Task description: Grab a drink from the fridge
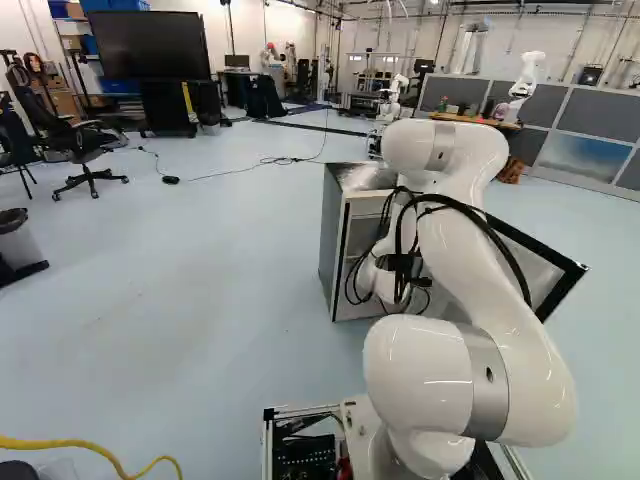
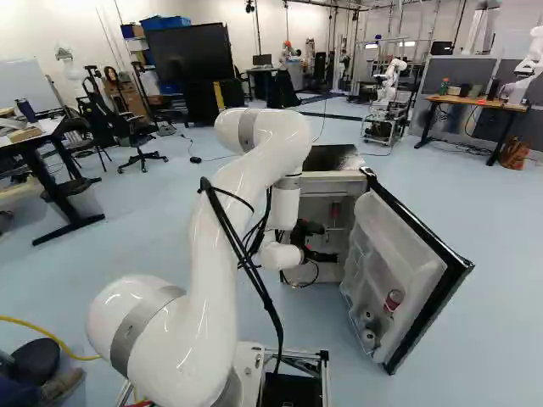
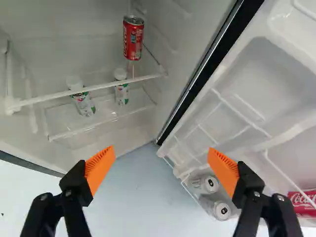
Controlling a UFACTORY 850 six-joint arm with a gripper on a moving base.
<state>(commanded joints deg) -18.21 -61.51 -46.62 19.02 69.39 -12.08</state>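
At the open fridge in the right base view, my gripper is in front of the interior. In the wrist view the gripper stands wide open, nothing between its orange pads. Ahead of it, a red can stands upright on the glass shelf. Two white bottles with green and red labels stand lower, under that shelf. Beside one finger, the door's rack holds two pale cans and a red can standing upright.
The opened fridge door angles out to the right of the arm in the right base view. Farther off are a wooden table, another robot, an office chair and a large screen. A yellow cable lies on the floor.
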